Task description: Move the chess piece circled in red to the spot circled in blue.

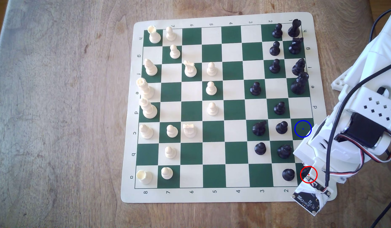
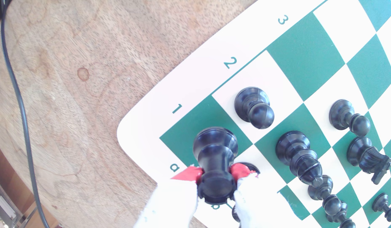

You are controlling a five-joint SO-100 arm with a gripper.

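Black rook (image 2: 215, 162), pinched at its top between white-wrapped fingers (image 2: 245, 197)

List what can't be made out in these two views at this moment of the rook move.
- Exterior view: the circled black rook is mostly hidden under the arm, and so is its corner square.
- Wrist view: whether the rook has left the board cannot be told, though the gripper pinches its top.
- Wrist view: the back-rank pieces are cut off by the edge.
- Exterior view: the blue-ringed square shows plainly.
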